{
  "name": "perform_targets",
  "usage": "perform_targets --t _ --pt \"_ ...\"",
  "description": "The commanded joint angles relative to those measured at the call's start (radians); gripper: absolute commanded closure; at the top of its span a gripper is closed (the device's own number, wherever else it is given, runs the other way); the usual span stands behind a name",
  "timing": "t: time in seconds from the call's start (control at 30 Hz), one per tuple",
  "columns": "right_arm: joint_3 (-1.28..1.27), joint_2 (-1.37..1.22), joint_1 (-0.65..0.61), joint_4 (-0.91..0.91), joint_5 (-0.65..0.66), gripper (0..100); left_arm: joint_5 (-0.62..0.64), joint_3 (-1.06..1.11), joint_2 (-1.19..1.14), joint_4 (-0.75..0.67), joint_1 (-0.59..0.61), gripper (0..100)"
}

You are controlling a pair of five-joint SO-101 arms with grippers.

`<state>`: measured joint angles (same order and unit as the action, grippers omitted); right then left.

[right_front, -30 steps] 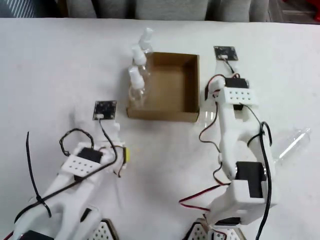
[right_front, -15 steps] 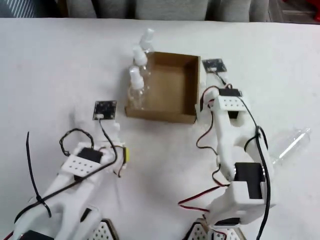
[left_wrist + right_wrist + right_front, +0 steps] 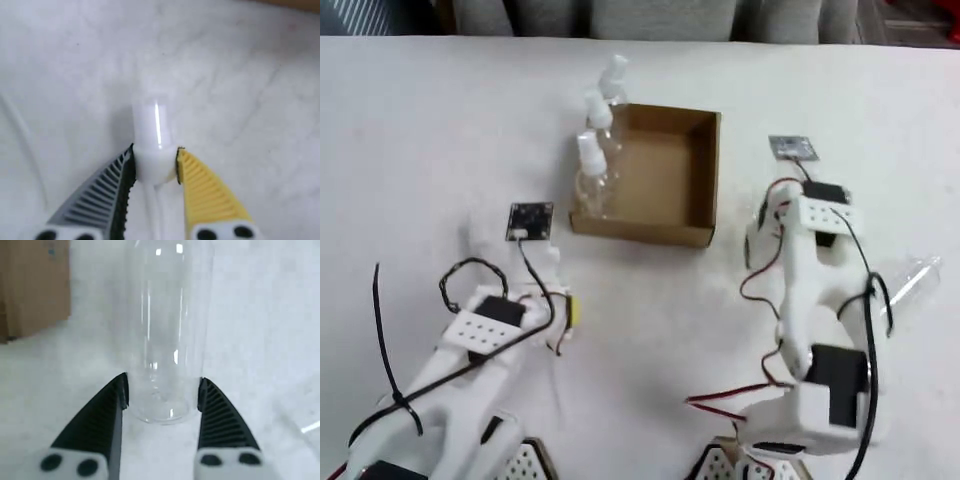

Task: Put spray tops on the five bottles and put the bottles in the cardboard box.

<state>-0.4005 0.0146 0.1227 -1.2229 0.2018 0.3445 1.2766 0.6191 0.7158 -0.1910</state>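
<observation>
**Table** (image 3: 420,120): carrying everything listed below.

**Cardboard box** (image 3: 645,232): sitting open and holding three capped bottles, around the middle of the table toward the far edge. It is now lying slightly turned after being nudged a moment ago.

**Capped bottles** (image 3: 599,118), three: standing in a row just inside the box's left wall, running toward the far edge. Tops are on; all are boxed.

**Right gripper** (image 3: 162,385): clamping low on the clear bottle (image 3: 167,315), one dark finger on each side of it. A second ago this arm was sitting beside the box's right wall, and half a second ago it was pressing close against that wall. It is now pulling away toward the table's right edge and taking the bottle with it.

**Left gripper** (image 3: 155,155): pinching the white collar of a spray top (image 3: 152,125) between its grey and yellow fingers, low over the table near the near-left corner. This arm is keeping where it was a second ago.

**Lying bottle** (image 3: 910,280): resting on its side by the right edge, uncapped as far as I can tell.

**Reading:** the bottle is being drawn clear of the box, probably to meet the waiting spray top. Two cappings and two boxings are looking outstanding.
</observation>
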Motion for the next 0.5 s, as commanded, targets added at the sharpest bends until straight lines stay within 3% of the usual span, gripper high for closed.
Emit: perform_targets --t 0.0,0.3,0.47 --pt "-0.041 0.131 0.048 -0.076 0.002 96.7 -0.012 -0.005 0.022 -0.023 0.008 98" --pt "-0.405 0.493 0.104 -0.008 0.014 96.1 -0.012 -0.005 0.022 -0.023 0.010 98" --pt "-0.516 0.611 0.148 0.031 0.084 85.8 -0.012 -0.005 0.022 -0.021 0.010 98"
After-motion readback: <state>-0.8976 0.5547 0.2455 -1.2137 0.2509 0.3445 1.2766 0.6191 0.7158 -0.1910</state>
